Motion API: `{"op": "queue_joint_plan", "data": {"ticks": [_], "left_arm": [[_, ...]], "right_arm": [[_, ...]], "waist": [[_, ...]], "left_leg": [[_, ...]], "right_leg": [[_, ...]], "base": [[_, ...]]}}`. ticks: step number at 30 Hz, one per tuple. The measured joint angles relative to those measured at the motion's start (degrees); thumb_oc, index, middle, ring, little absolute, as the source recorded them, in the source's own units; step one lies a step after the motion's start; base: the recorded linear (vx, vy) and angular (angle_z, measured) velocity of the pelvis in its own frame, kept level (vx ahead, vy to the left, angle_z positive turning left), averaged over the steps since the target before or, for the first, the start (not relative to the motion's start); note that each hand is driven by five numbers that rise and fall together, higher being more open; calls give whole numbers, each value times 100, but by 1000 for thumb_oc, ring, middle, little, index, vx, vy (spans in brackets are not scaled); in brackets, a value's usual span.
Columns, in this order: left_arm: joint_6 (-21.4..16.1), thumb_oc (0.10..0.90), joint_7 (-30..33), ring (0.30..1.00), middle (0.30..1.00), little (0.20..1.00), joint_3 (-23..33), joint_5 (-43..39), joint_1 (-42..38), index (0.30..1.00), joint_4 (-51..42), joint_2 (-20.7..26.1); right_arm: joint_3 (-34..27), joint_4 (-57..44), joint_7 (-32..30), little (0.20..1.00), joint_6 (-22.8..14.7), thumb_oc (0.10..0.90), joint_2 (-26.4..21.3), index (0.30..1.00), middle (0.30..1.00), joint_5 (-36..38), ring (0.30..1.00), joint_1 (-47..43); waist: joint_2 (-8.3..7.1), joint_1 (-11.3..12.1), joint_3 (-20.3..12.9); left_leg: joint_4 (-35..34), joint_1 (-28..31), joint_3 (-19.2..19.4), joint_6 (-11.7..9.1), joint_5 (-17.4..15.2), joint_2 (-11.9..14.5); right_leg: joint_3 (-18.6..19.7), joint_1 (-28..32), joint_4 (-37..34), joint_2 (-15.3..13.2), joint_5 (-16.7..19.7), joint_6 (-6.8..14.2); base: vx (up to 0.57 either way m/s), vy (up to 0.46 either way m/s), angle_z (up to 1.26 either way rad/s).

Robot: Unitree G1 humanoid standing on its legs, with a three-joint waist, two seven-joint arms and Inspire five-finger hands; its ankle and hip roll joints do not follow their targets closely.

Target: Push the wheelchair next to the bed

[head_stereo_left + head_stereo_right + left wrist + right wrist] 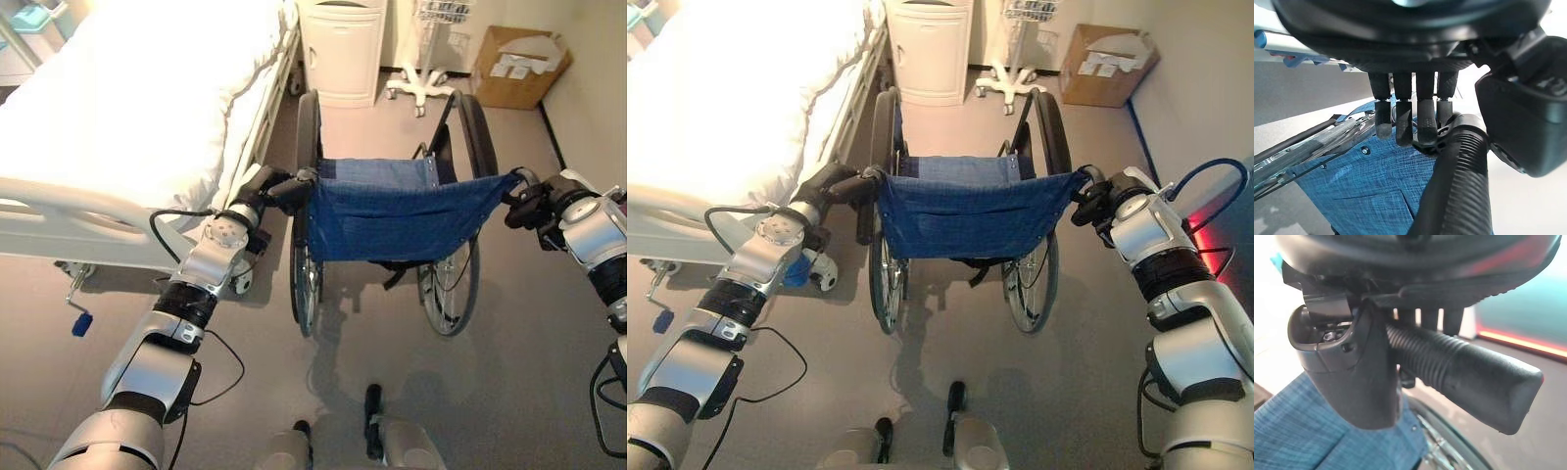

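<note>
Beside the white-sheeted hospital bed [127, 108], my left hand [279, 188] and right hand [1095, 201] clasp the blue-backed wheelchair's [392, 220] ribbed black push handles [1464, 369].

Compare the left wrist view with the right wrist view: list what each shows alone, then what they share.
Left wrist view alone: the left hand with its fingers reaching down over the left push handle, and a stretch of the wheelchair's metal frame.

Right wrist view alone: the right hand with thumb and fingers curled round the right push handle, and part of a wheel below.

Both: a ribbed black grip held close to the hand, and the wheelchair's blue fabric backrest.
</note>
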Motion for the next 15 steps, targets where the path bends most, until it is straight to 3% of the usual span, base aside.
{"op": "queue_joint_plan", "data": {"ticks": [1, 3, 4, 5, 6, 8, 9, 11, 13, 15], "left_arm": [[0, 400, 3, 300, 300, 300, 0, 0, 89, 300, -8, -17], [-29, 400, 5, 300, 300, 300, 2, 0, 210, 300, -29, -18], [-29, 400, 10, 300, 300, 300, 1, 1, 286, 300, -36, -30], [-35, 400, 8, 300, 300, 300, 0, 1, 329, 300, -82, -27], [-34, 400, 9, 300, 300, 300, -1, 2, 360, 300, -117, -42], [-5, 400, -25, 300, 300, 300, -3, -4, 486, 300, -261, -60], [-1, 400, -65, 300, 300, 300, -3, -37, 513, 300, -282, -67], [11, 400, -115, 300, 300, 300, -9, -183, 653, 300, -389, -66], [16, 400, -121, 300, 300, 300, -3, -293, 857, 300, -474, -24], [23, 400, -149, 300, 300, 300, -1, -385, 987, 300, -464, 14]], "right_arm": [[8, 13, 45, 300, 2, 400, 1, 300, 300, -3, 300, 50], [10, 32, 56, 300, 3, 400, 59, 300, 300, -55, 300, 131], [-5, 59, 55, 300, 5, 400, 121, 300, 300, -111, 300, 199], [-9, 60, 55, 300, 18, 400, 133, 300, 300, -179, 300, 224], [-11, 60, 55, 300, 39, 400, 129, 300, 300, -188, 300, 231], [-58, 63, 16, 300, 42, 400, 116, 300, 300, -213, 300, 328], [-77, 64, 2, 300, 44, 400, 100, 300, 300, -213, 300, 359], [-99, 61, -6, 300, 38, 400, 71, 300, 300, -212, 300, 448], [-113, 38, -6, 300, 35, 400, 139, 300, 300, -212, 300, 569], [-103, 37, 1, 300, 36, 400, 205, 300, 300, -212, 300, 648]], "waist": [[4, -22, -1], [-19, 29, 19], [-149, 89, 74], [-262, 128, 127], [-317, 165, 157], [-162, 416, 197], [-78, 482, 199], [319, 731, 201], [479, 992, 114], [591, 973, -2]], "left_leg": [[56, 117, -8, -200, 174, 156], [380, 96, -4, -267, 240, 160], [262, 74, -9, -277, 154, -32], [-161, 12, 38, -268, 150, -406], [-423, -75, 85, -265, 154, -563], [-1221, -475, 336, -307, 232, -836], [-1511, -571, 377, -329, 338, -827], [-1964, -890, 495, -548, 657, -619], [-1682, -1140, 629, -539, 652, -466], [-1360, -1134, 820, -479, 585, -373]], "right_leg": [[-83, 128, 52, 14, -109, -11], [-75, 379, -76, 73, -171, -59], [-23, 573, -260, 31, -172, -63], [84, 758, -434, -71, -129, -37], [158, 845, -530, -94, -105, -22], [277, 1145, -790, 68, -126, 13], [277, 1229, -842, 146, -132, 4], [265, 1523, -899, 442, -225, -38], [243, 1779, -935, 449, -329, 87], [215, 2006, -934, 449, -491, 295]], "base": [[345, -122, 34], [460, -124, 12], [596, -154, 3], [416, -104, -2], [495, -95, -22], [508, -45, -47], [533, 55, -58], [528, 147, -86], [416, 190, -104], [465, 250, -47]]}}
